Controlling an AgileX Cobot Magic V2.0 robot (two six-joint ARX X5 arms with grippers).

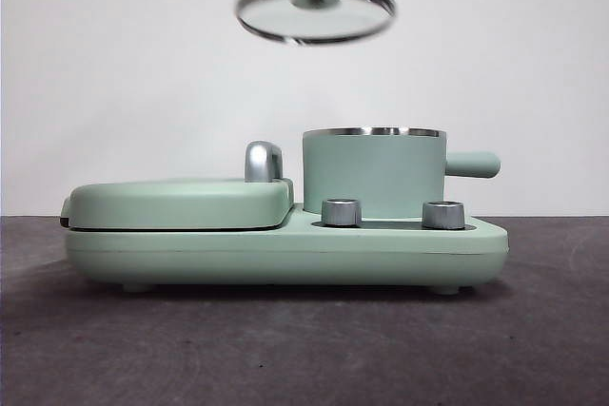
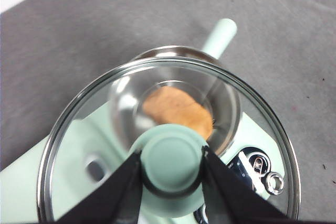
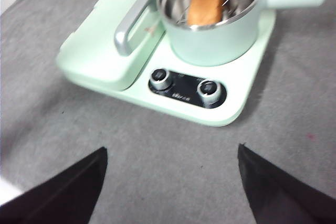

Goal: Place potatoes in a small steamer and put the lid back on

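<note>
A mint-green cooking appliance (image 1: 285,254) sits on a dark grey tabletop (image 1: 95,349), seen level from the front. On the appliance's left half lies a flat green griddle cover (image 1: 181,202) with a curved steel handle (image 1: 263,161) at its inner edge. On the right half stands the small steamer (image 1: 373,173), a mint-green pot with a steel rim and a stubby handle pointing toward the appliance's right end; two steel dials (image 1: 342,212) sit along the front edge below it. The lid (image 1: 315,12), a clear glass disc with a steel rim, hangs in the air above the pot, tilted, and set toward the pot's left side rather than centred over it. The left gripper (image 2: 172,163) has its two black jaws closed on the lid's green knob (image 2: 173,165). Through the glass, the left wrist view shows the open pot directly beneath, with the potato (image 2: 177,110), orange-brown, resting on the steel floor inside. The right wrist view shows the same potato lying inside the pot. The right gripper (image 3: 170,182) waits well back from the appliance's front edge, jaws spread wide and holding nothing. The left arm is the one over the pot; judging from this, the lid needs to shift right, level out and descend onto the rim.
</note>
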